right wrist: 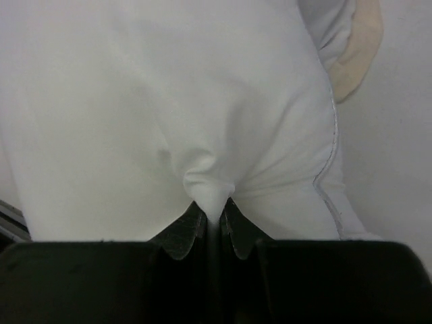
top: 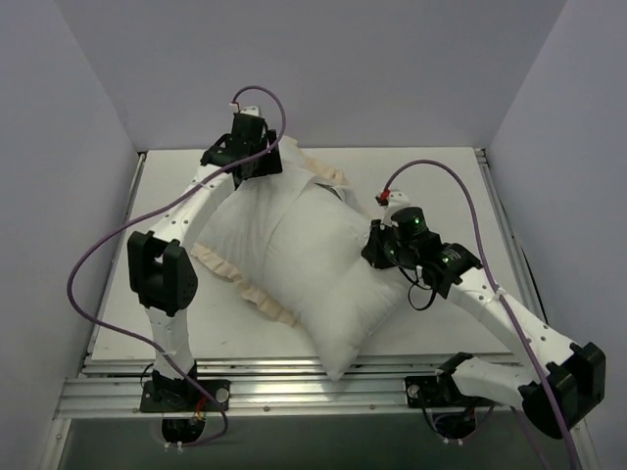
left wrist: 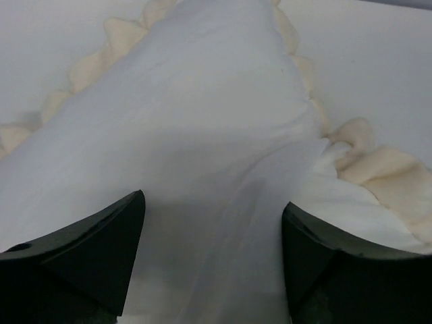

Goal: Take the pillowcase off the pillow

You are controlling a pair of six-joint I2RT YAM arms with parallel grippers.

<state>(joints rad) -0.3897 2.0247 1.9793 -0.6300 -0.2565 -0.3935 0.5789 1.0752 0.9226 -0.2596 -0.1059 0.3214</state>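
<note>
**A:** Where is the pillow?

**B:** The pillow point(top: 313, 279) lies slantwise on the tabletop point(top: 446, 186). One end points toward the far left corner, and the other corner hangs over the near edge, about midway along it.

**A:** And the pillowcase?

**B:** The pillowcase point(top: 247, 286) shows as a cream frill along the pillow's left side and again at its far end. I cannot tell how much of the pillow it covers.

**A:** What about the left end effector?

**B:** The left end effector point(top: 260, 157) is at the pillow's far end, close to the tabletop's far edge. Its jaws stand wide apart, and white cloth runs between the fingers point(left wrist: 101, 236) unpinched.

**A:** And the right one?

**B:** The right end effector point(right wrist: 212, 206) is clamped on a small pucker of white fabric at the pillow's right side, with a seam running just beside it.
</note>
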